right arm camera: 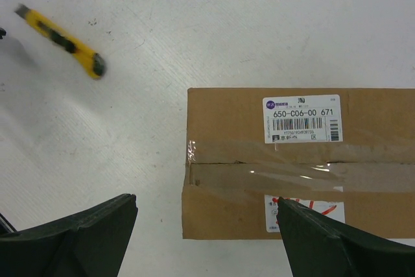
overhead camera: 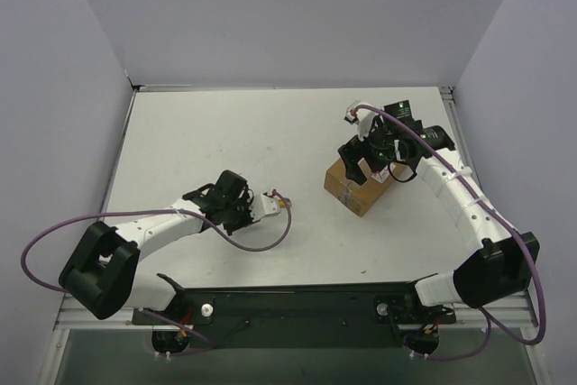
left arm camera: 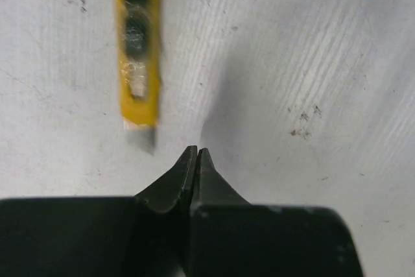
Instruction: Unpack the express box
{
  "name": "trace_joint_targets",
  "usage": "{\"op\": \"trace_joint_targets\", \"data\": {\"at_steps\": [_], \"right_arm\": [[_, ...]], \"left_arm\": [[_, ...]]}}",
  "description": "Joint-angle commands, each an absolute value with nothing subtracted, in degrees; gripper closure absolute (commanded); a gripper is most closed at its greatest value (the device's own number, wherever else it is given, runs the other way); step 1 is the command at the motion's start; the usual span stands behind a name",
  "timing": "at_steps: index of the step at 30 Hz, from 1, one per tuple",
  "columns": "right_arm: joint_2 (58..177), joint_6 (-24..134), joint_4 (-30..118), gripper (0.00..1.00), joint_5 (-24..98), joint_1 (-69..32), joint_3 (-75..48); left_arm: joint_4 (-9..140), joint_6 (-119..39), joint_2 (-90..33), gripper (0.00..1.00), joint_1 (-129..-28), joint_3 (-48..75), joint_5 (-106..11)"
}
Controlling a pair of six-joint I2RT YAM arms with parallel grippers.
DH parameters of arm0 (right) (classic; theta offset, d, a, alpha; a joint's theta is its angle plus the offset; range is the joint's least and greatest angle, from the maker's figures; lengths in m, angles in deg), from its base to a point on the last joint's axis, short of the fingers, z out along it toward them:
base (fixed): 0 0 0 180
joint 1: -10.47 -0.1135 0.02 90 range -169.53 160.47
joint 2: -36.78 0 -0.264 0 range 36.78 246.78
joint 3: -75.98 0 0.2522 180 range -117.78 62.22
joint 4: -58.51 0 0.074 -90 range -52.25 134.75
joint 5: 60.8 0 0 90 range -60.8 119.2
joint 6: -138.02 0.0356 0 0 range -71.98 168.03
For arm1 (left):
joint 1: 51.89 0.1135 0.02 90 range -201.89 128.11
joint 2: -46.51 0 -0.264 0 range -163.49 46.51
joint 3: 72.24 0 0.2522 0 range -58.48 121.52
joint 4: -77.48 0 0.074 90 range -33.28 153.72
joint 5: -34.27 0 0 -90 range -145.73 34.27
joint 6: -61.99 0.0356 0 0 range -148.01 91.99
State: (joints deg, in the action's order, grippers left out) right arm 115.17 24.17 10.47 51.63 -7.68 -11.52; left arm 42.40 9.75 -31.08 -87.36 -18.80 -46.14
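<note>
**Station Status — Carton Sealed, Cutter on Table**

The flat white table [overhead camera: 225, 132] carries both arms at its near edge.

1. Left arm: it reaches forward over the left half of the table. The left gripper [left arm camera: 196, 150] has its two black fingers pressed together tip to tip, with nothing between them.
2. Cutter: a small yellow plastic utility knife [left arm camera: 137, 47] lies flat on the table just ahead of the left fingertips and offset to one side. It is apart from them, and its blade end points back toward the gripper.
3. Right arm: it curves in from the right. The right gripper [right arm camera: 206, 200] has its fingers spread wide over one end of the carton. One finger is over bare table beside that end and the other is over the carton top. Whether either finger touches cannot be told.
4. Task item: the brown rectangular corrugated cardboard express box [right arm camera: 298, 160] sits on the right half of the table, well apart from the knife. Its flaps are closed.
   - A strip of clear tape [right arm camera: 292, 174] runs along the seam.
   - A white barcode label [right arm camera: 301, 119] lies on one side of the seam.
   - A white label with red marks [right arm camera: 327, 211] lies on the other side — partly hidden by a finger.
</note>
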Motion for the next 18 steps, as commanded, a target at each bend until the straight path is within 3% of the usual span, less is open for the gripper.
{"op": "trace_joint_targets", "data": {"at_steps": [1, 8, 9, 12, 13, 15, 18], "right_arm": [[118.2, 26.0, 10.8, 0.07, 54.7, -8.6, -16.0], [121.9, 27.6, 11.1, 0.07, 56.3, -9.4, -18.6], [122.3, 27.6, 11.5, 0.07, 56.4, -9.7, -18.1], [123.9, 24.0, 11.6, 0.07, 58.4, -11.1, -17.8], [124.5, 22.1, 11.5, 0.08, 59.4, -11.6, -17.5], [126.1, 14.1, 12.2, 0.10, 59.8, -12.9, -17.1], [130.4, 6.8, 13.1, 0.14, 61.8, -14.2, -18.5]], "left_arm": [[38.8, 8.5, -29.2, 1.00, -86.4, -19.5, -43.1], [39.8, 5.9, -25.6, 0.98, -86.0, -18.3, -38.5], [39.9, 5.0, -26.0, 0.85, -85.7, -17.5, -37.7], [38.8, 0.5, -27.7, 0.67, -83.1, -13.8, -34.5], [38.4, -2.5, -28.1, 0.56, -82.3, -11.8, -34.2], [38.0, -5.1, -29.3, 0.51, -79.4, -10.1, -33.1], [36.7, -8.0, -29.9, 0.33, -75.9, -6.9, -32.4]]}}
